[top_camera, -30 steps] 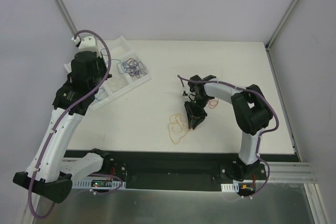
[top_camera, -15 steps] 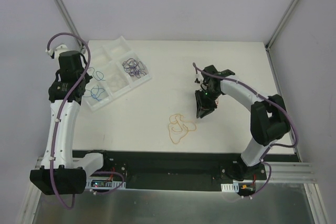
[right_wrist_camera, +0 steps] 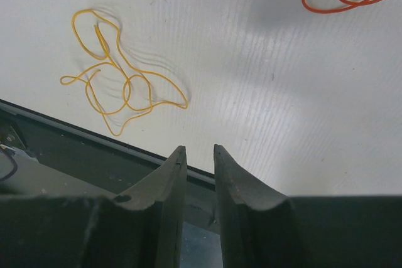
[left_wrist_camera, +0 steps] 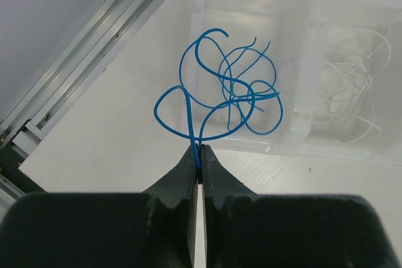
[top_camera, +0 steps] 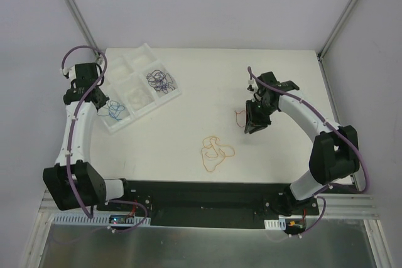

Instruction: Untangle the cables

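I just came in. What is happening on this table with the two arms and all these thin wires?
Two robot arms are sorting tangled wires. The left claw is shut on a curly blue wire, holding it over a compartment of the white tray. Another compartment holds a bunch of dark wires. The right claw is open and empty above the table, beside a red wire. A yellow wire lies loose nearer the arms.

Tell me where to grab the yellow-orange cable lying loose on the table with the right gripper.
Take the single outer arc of the yellow-orange cable, on the side nearest the right gripper and clear of the crossed loops in its middle. The cable lies flat on the table, so coming straight down with the open jaws across that strand looks best.
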`<state>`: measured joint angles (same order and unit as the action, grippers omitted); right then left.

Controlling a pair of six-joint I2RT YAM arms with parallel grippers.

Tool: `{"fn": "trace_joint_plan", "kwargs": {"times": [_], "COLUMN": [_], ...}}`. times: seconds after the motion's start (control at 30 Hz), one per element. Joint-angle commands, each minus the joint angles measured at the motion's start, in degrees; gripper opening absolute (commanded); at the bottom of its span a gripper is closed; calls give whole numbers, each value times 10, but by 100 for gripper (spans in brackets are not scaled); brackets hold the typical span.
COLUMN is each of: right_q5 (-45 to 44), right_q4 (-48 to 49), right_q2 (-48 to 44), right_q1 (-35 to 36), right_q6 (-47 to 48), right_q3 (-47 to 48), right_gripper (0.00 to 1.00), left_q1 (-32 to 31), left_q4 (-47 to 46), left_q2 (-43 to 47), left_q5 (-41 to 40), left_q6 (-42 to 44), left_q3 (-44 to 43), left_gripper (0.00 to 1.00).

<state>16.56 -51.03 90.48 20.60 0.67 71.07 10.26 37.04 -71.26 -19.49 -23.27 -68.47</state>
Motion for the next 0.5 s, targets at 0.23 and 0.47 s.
{"fn": "trace_joint_plan", "kwargs": {"times": [0.23,0.47], "right_q5": [9,31], "right_q4": [-17,-11], "right_q2": [-1,4], "right_q1": [-1,-1], "right_q6": [-5,-5], "right_q3": [-2,-8], "right_gripper": [27,27], "left_q1": [41,39], "left_q4": [1,-9], "left_q2": [-98,-49], "left_q5": [77,147], "left_q6": [-15,-51], "left_q3": [-16,-13], "left_gripper": [35,65]}}
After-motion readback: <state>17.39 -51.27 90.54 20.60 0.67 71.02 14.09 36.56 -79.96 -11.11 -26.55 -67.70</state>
